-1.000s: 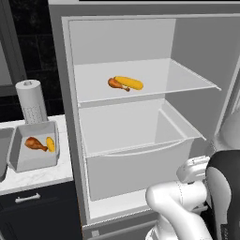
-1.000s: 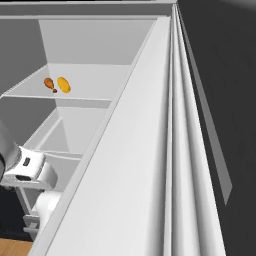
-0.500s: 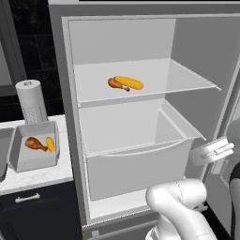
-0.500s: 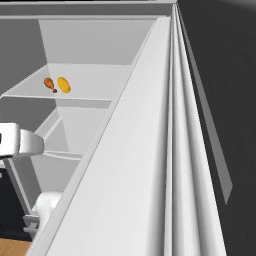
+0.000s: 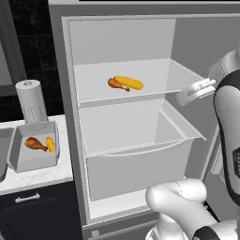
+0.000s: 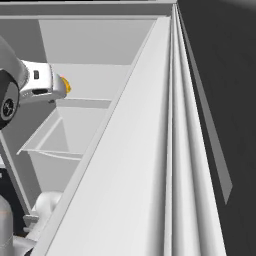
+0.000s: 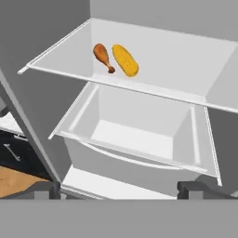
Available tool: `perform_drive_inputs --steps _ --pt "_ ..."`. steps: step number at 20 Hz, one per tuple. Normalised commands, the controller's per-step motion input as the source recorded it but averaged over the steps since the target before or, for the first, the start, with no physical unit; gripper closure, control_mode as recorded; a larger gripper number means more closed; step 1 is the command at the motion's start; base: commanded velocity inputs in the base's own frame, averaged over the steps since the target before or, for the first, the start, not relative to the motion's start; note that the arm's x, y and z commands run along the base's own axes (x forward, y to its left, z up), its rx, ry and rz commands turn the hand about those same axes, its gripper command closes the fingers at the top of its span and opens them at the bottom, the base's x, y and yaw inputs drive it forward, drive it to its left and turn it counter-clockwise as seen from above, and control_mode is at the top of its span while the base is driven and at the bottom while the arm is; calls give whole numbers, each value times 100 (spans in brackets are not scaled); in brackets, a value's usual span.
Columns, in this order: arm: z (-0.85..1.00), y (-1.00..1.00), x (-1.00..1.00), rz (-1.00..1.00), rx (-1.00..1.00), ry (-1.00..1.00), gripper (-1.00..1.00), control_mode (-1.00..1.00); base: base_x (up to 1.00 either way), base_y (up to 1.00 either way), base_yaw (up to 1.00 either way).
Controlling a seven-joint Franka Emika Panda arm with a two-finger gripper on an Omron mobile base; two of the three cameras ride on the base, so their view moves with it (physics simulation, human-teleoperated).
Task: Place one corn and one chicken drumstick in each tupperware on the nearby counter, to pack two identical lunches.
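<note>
On the upper fridge shelf (image 5: 154, 77) lie a reddish-brown chicken drumstick (image 5: 116, 84) (image 7: 102, 56) and a yellow corn (image 5: 130, 83) (image 7: 125, 60) side by side. My gripper (image 5: 183, 98) (image 7: 120, 191) hangs open and empty at shelf height, to the right of the pair and well short of them. In the right base view the hand (image 6: 42, 85) covers the drumstick, and just the corn's tip (image 6: 66, 85) peeks out. A grey tupperware (image 5: 28, 161) on the white counter (image 5: 42, 176) at the left holds another drumstick (image 5: 33, 143) and corn (image 5: 50, 144).
A paper towel roll (image 5: 30, 101) stands behind the tupperware. Below the shelf a white fridge drawer (image 5: 140, 159) (image 7: 139, 139) is shut. The open fridge door (image 6: 150, 165) fills the right side. A grey rim (image 5: 3, 159) shows at the far left edge.
My hand has risen from low in front of the drawer to the height of the upper shelf. The food and the tupperware have not moved.
</note>
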Motion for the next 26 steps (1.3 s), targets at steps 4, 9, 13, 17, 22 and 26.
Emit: perform_drive_inputs --steps 4,9,13,17,22,26 --pt "-9 10 99 0 0 2 -100 -100 0 0 0" --pt "-18 0 99 0 1 -8 -100 -100 0 0 0" --pt "-4 1 88 1 2 -6 -100 -100 0 0 0" --pt "-18 14 42 9 1 -3 -100 -100 0 0 0" --pt "-40 21 22 14 0 -9 -100 -100 0 0 0" --pt "-14 23 31 13 0 -6 -100 -100 0 0 0"
